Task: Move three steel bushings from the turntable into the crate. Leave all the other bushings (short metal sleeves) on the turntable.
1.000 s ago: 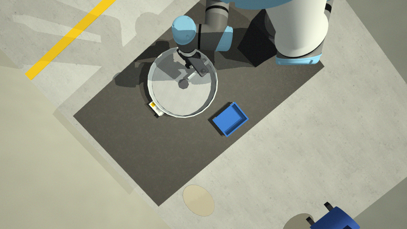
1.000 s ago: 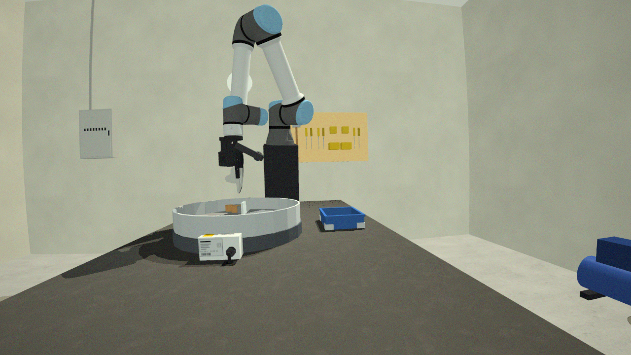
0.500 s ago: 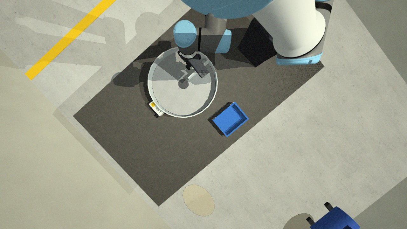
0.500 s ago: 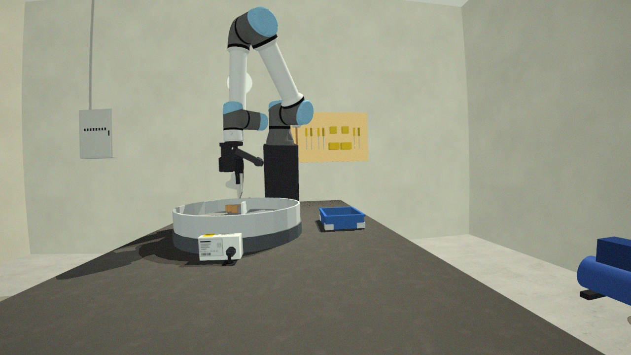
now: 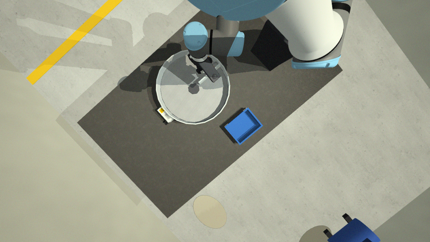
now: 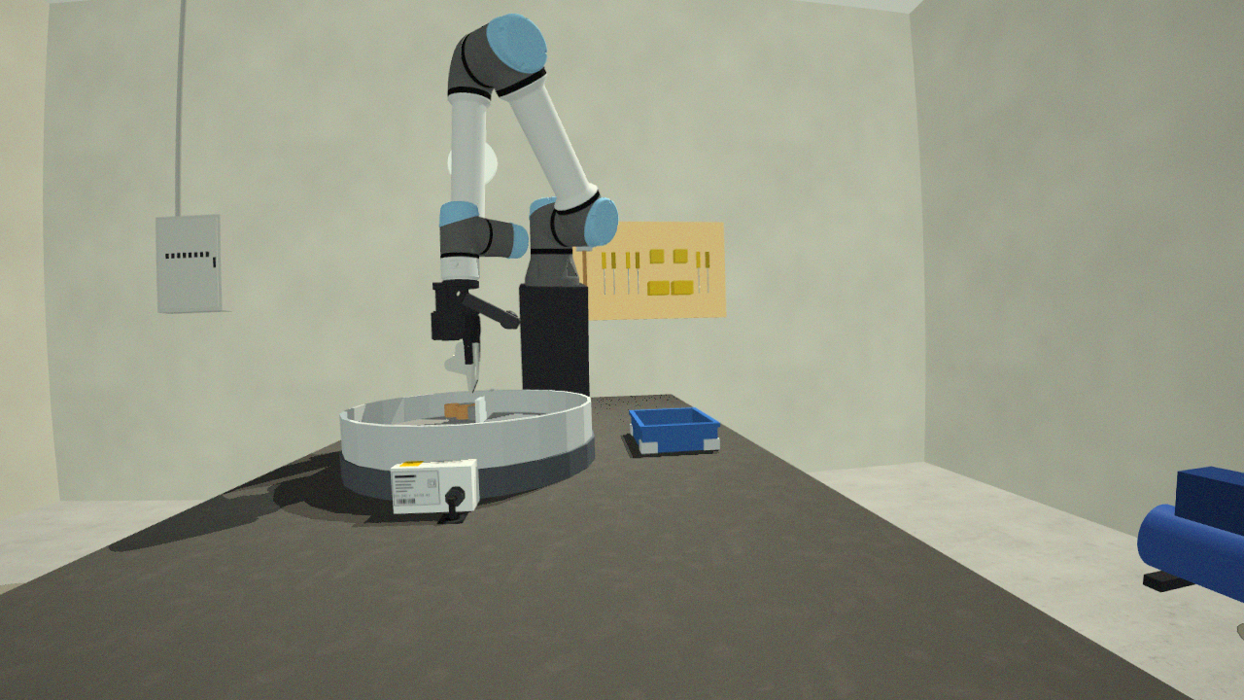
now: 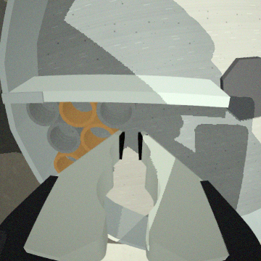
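Six bushings show in the wrist view, packed together in one walled pocket of the turntable (image 7: 22, 47), behind a pale divider bar (image 7: 119, 90). Three are orange: one (image 7: 77, 113) at the top of the cluster, one (image 7: 96, 135) below it toward 4 o'clock, and one (image 7: 63, 161) at about 7 o'clock, partly hidden by a finger. Three are grey steel bushings: one (image 7: 41, 113) at the 9 o'clock side, one (image 7: 116, 114) at the 3 o'clock side, and one (image 7: 63, 138) in the middle. All stand with their bores facing up, touching their neighbours.

The gripper (image 7: 130, 145) hangs above the turntable with its jaws nearly together and nothing between them; its tips sit just beside the cluster, toward 4 o'clock from it. In the exterior view the gripper (image 6: 470, 374) points straight down, above the rim of the turntable (image 6: 487, 435), over its far part.

The blue crate (image 5: 243, 125) sits on the dark table (image 5: 156, 162), near the turntable (image 5: 223, 99) at roughly 4 o'clock from it, and holds no bushings.
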{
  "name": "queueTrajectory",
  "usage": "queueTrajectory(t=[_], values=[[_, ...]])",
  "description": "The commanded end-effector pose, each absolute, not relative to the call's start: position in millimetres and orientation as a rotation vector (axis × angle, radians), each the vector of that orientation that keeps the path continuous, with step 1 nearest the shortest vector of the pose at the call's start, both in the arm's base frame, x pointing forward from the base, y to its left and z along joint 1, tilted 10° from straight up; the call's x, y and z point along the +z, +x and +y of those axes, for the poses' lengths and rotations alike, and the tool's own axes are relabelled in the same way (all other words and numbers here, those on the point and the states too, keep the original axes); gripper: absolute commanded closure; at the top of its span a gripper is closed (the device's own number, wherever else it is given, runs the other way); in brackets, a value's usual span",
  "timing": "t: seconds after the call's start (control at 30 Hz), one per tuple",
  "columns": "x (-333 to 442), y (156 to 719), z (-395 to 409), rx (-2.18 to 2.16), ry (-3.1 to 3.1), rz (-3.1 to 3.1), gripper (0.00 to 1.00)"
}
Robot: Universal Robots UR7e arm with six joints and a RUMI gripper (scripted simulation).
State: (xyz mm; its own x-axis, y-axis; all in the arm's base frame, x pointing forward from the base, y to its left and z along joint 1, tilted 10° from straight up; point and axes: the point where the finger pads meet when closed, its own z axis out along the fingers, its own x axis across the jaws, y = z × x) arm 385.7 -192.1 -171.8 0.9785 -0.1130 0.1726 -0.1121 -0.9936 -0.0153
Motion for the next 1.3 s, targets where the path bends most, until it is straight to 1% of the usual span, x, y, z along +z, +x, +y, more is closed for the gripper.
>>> queueTrajectory(t=[0.0,0.7,1.27], values=[[-171.4,385.9,-192.4,-0.274,-3.120,0.177,0.94],[-172.1,386.0,-192.4,-0.274,-3.120,0.177,0.94],[-193.2,389.8,-192.5,-0.274,-3.120,0.177,0.94]])
